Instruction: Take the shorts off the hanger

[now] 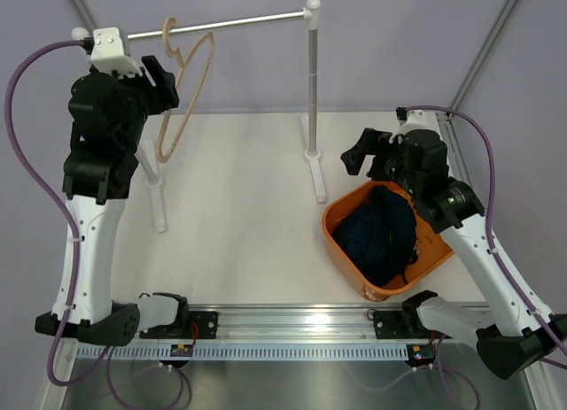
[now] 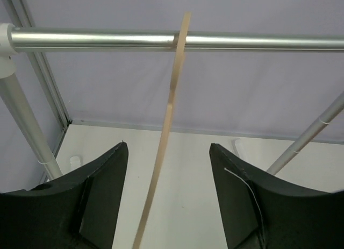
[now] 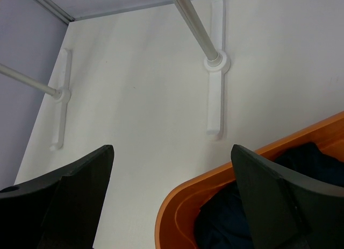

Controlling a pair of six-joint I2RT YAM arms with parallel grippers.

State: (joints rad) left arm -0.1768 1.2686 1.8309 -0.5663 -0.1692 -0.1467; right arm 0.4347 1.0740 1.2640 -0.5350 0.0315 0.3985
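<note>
The dark navy shorts lie bundled in the orange basket at the right; they also show in the right wrist view. The tan wooden hanger hangs bare on the silver rail. In the left wrist view the hanger appears edge-on between my fingers. My left gripper is open, raised beside the hanger, the wood just beyond its fingertips. My right gripper is open and empty, above the basket's far-left rim.
The rail rests on two upright posts with white feet, one at the left and one at the middle. Purple cables loop off both arms. A metal track runs along the near edge.
</note>
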